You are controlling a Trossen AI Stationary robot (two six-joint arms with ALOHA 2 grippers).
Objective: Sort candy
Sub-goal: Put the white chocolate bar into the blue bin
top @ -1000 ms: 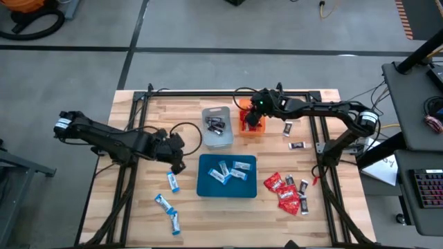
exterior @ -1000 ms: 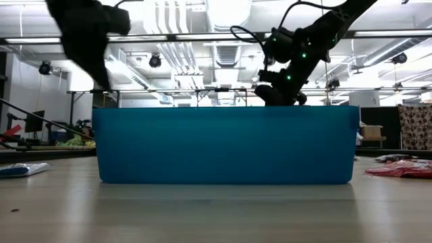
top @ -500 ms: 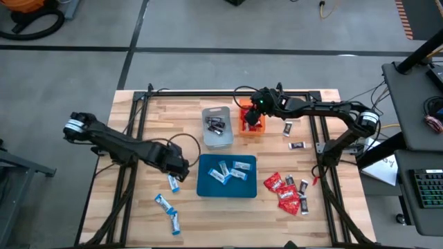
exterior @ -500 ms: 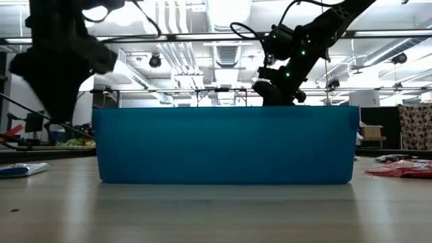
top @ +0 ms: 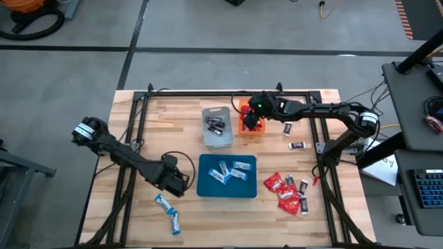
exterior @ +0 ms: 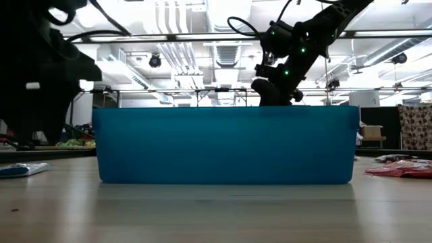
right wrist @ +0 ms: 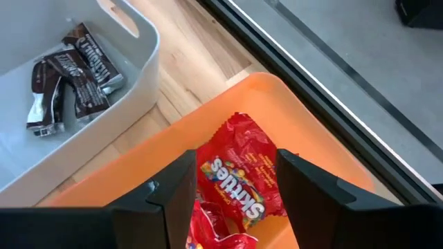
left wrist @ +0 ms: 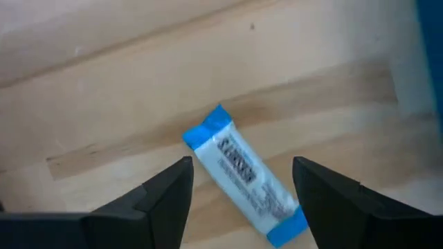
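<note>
A blue-and-white candy bar [left wrist: 242, 181] lies flat on the wooden table, just left of the blue tray [top: 226, 187]. My left gripper [top: 176, 182] hangs over it, pointing down and open, one finger on each side of the bar [left wrist: 242, 164] without touching it. My right gripper [top: 250, 124] is open above the orange tray [top: 252, 133]. A shiny red packet [right wrist: 239, 176] lies in that tray below the gap between its fingers [right wrist: 237, 158]. Dark mini bars [right wrist: 73, 72] rest in the grey tray [top: 217, 137].
Two more blue-and-white bars [top: 163, 202] [top: 174, 223] lie near the front left. The blue tray holds several bars [top: 228, 171]. Red packets [top: 285, 194] are heaped at the front right, and two dark bars [top: 287, 127] [top: 297, 145] lie right of the orange tray. A black frame rims the table.
My left gripper has swung toward the table's near edge and come down over the blue-and-white bar beside the blue tray, rolling its wrist on the way. The bar has not moved.
</note>
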